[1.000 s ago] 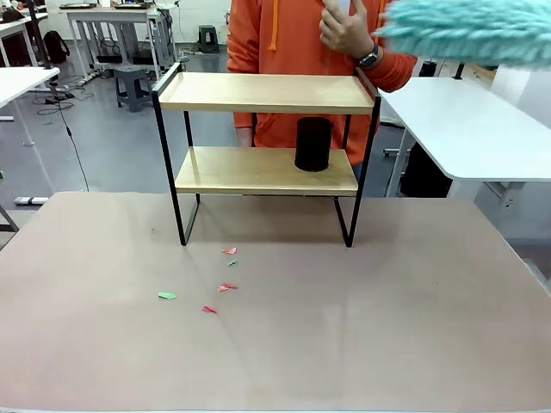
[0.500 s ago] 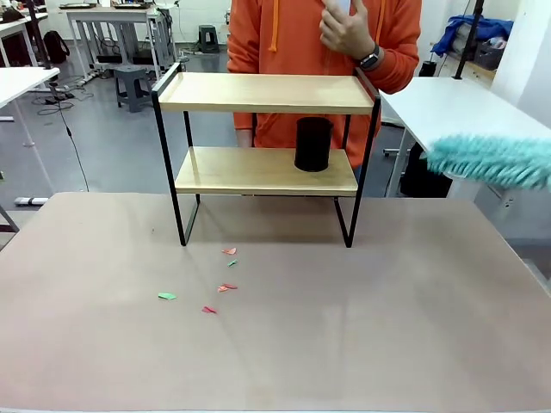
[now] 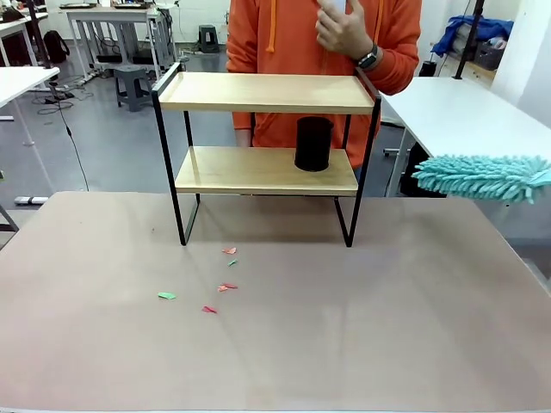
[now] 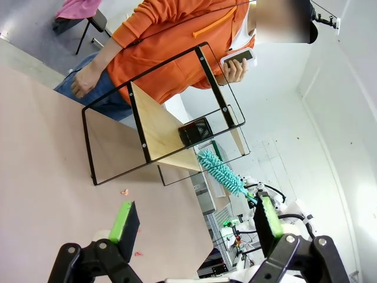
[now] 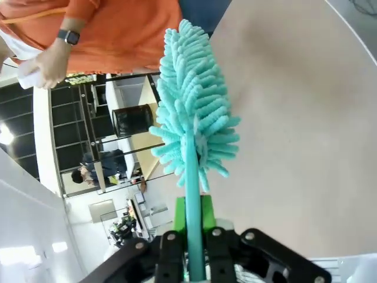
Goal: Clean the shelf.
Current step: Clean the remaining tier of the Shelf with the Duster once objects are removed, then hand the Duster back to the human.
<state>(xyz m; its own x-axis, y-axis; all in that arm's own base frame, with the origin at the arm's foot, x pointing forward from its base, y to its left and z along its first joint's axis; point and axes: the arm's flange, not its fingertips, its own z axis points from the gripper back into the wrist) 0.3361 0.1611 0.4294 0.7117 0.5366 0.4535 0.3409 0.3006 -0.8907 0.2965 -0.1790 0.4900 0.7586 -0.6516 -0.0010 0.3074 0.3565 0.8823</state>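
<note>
At the far middle of the desk (image 3: 387, 327), you see the shelf (image 3: 267, 93) standing upright on its black legs: two light wooden boards in a thin black frame. A black cylindrical container (image 3: 313, 144) stands on the lower board, toward its right end. On the desk just in front of the shelf's left half lie small bits of paper: a few red scraps (image 3: 227, 286) in a loose line and one green scrap (image 3: 167, 296) farther left. Behind the shelf stands a person in an orange hooded top (image 3: 284, 34), with one hand (image 3: 344, 30) raised at chest height and a dark watch on its wrist. In the left wrist view you can see that this hand holds a small white device with a screen.

Right end effector (image 5: 192, 213): clamped narrowly on the thin handle of a teal fluffy duster (image 5: 194, 112), whose head points away from the fingers. In the front view the duster head hangs roughly level in the air at the picture's right edge. It is well to the right of the shelf, at about the height of the lower board, and touches nothing.

Left end effector (image 4: 195, 218): its green-padded fingers stand wide apart with nothing between them. It is raised above the desk and looks toward the shelf's end frame.
</note>
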